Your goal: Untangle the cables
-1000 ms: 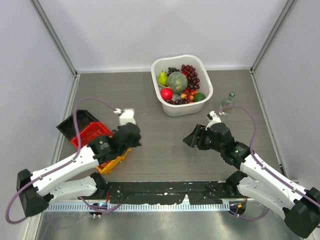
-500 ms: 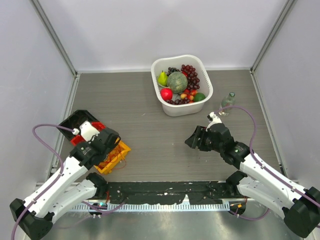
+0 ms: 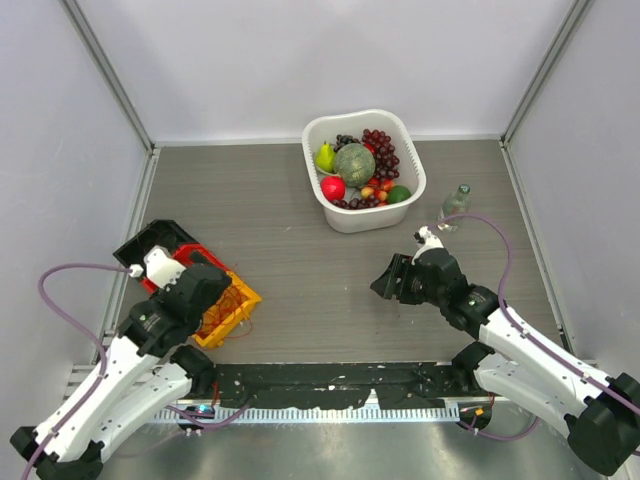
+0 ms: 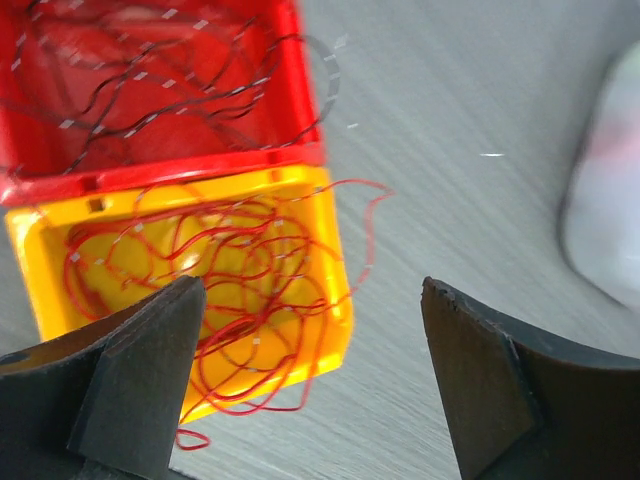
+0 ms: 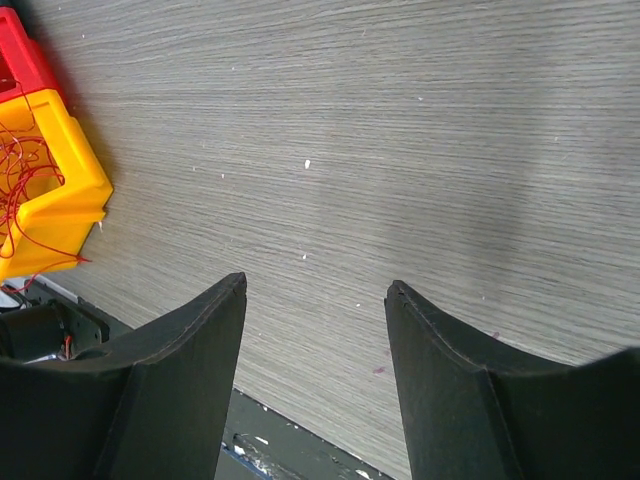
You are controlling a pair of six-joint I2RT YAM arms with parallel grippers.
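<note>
Thin red cables [image 4: 230,270] lie in a loose tangle in a yellow bin [image 4: 335,330], and some strands hang over its rim onto the table. Dark cables [image 4: 150,90] lie in the red bin [image 4: 160,170] joined to it. In the top view the yellow bin [image 3: 243,297] and red bin [image 3: 205,258] sit at the near left. My left gripper [image 4: 310,285] hovers over the yellow bin's corner, open, with nothing between its fingers. My right gripper [image 5: 315,285] is open and empty over bare table, in the top view [image 3: 385,280] right of the middle, well away from the bins.
A black bin [image 3: 140,245] sits behind the red one. A white basin [image 3: 330,215] of fruit stands at the back centre, with a small clear bottle [image 3: 456,203] to its right. A black strip [image 3: 330,380] runs along the near edge. Grey walls close both sides.
My left arm has swung to the left, from over the table beside the bins to above them, and its gripper has gone from shut to open. The right arm barely moved.
</note>
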